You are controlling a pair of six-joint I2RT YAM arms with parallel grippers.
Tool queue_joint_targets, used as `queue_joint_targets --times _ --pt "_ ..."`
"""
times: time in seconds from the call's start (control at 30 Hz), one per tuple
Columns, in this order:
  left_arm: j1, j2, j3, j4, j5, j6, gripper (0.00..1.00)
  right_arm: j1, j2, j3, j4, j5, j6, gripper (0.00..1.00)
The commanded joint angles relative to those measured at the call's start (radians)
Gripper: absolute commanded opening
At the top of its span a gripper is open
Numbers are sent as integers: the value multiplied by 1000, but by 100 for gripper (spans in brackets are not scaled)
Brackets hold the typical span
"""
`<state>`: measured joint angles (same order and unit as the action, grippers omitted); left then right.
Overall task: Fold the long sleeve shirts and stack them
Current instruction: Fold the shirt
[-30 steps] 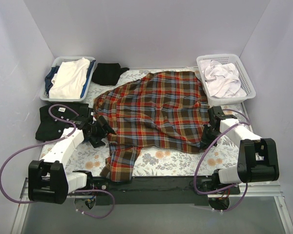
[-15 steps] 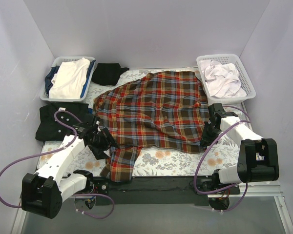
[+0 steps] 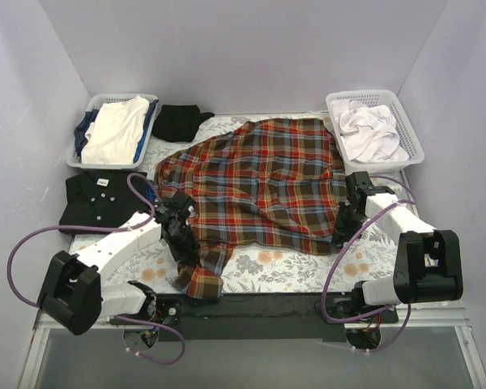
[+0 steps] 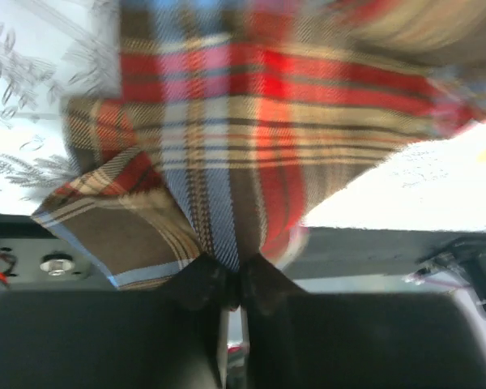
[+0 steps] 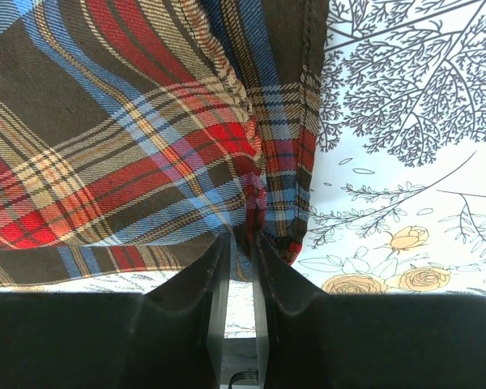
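The red-orange plaid long sleeve shirt [image 3: 263, 182] lies spread on the flowered cloth, one sleeve [image 3: 201, 274] trailing toward the near edge. My left gripper [image 3: 186, 241] is shut on that sleeve; in the left wrist view the plaid cloth [image 4: 227, 162] hangs pinched between the closed left gripper [image 4: 235, 279]. My right gripper [image 3: 343, 225] is shut on the shirt's right hem edge; in the right wrist view a fold of the hem [image 5: 267, 170] is clamped in the right gripper [image 5: 243, 239]. A folded black long sleeve shirt [image 3: 97, 203] rests at the left.
A white basket [image 3: 87, 109] at back left holds white and blue clothes. A second basket [image 3: 413, 138] at back right holds white garments. A black bundle [image 3: 178, 121] lies at the back. The dark table edge [image 3: 267, 306] runs below the flowered cloth [image 3: 267, 271].
The left arm swung right onto the sleeve and its jaws shut on it. The sleeve's lower end has bunched up slightly. The right arm stayed put.
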<state>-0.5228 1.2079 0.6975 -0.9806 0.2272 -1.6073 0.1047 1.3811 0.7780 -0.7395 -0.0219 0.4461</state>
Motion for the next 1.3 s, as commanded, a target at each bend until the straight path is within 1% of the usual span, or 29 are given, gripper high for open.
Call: queue_joint_targets --times 0.0,0.07,0.1,0.2,0.23,0.27,0.33,0.37,0.4,0.43,0.47,0.5,0.53,0.57,0.63,0.67,0.7,0.77,0.8,0.83,0.87,0.9,0.93,1.03,1.13,1.27 --pt "-8 5 224 -15 -69 40 0 -2 -1 37 6 13 5 24" --pt "-8 27 307 -23 -74 56 0 -2 1 40 6 14 8 24" --pt "-8 39 382 -23 -77 69 0 -2 -1 41 9 16 8 24" --pt "-8 120 499 -18 -95 116 0 -2 -1 50 12 16 9 24" --pt "-8 148 570 -15 -103 125 0 -2 1 52 14 16 9 24" --pt "-8 209 598 -3 -127 138 0 -2 -1 58 17 16 9 24" --pt "-6 278 681 46 -167 161 0 -2 6 64 25 42 9 24" --pt "-5 348 706 72 -187 171 0 -2 10 73 25 45 9 24" --pt "1 395 726 94 -215 179 4 -2 13 76 29 45 9 24" --pt "9 436 769 117 -236 175 33 -3 18 84 28 42 8 24" --pt "20 509 784 131 -238 181 41 -2 24 90 28 40 8 24" --pt "26 534 799 134 -245 181 48 -3 27 104 29 39 5 24" --pt "29 550 819 116 -249 175 60 -2 27 112 26 37 3 24" --pt "27 550 820 114 -252 178 64 -3 26 116 26 34 3 24" --pt "29 475 774 137 -258 188 73 -3 22 127 29 36 0 24" --pt "27 444 719 140 -259 210 75 -3 21 130 29 37 0 24" --pt "29 382 694 138 -256 224 76 -2 22 133 28 39 -1 24" --pt "27 332 637 119 -192 245 77 -3 29 139 28 36 -1 24" --pt "26 303 572 112 -169 242 77 -2 29 139 26 37 -3 24" --pt "24 254 522 117 -117 233 76 -3 30 144 26 37 -3 24" --pt "21 225 478 125 -102 221 76 -3 30 147 28 43 -7 24" --pt "18 201 385 135 -83 190 75 -3 32 148 26 45 -7 24" --pt "17 165 349 158 -71 179 75 -3 33 149 26 46 -10 24" --pt "9 163 254 175 -55 155 74 -2 38 152 26 48 -15 24" --pt "6 208 209 206 -75 159 74 -3 39 142 28 37 -17 24" --pt "-2 275 189 241 -91 168 75 -2 26 132 28 36 -15 24"
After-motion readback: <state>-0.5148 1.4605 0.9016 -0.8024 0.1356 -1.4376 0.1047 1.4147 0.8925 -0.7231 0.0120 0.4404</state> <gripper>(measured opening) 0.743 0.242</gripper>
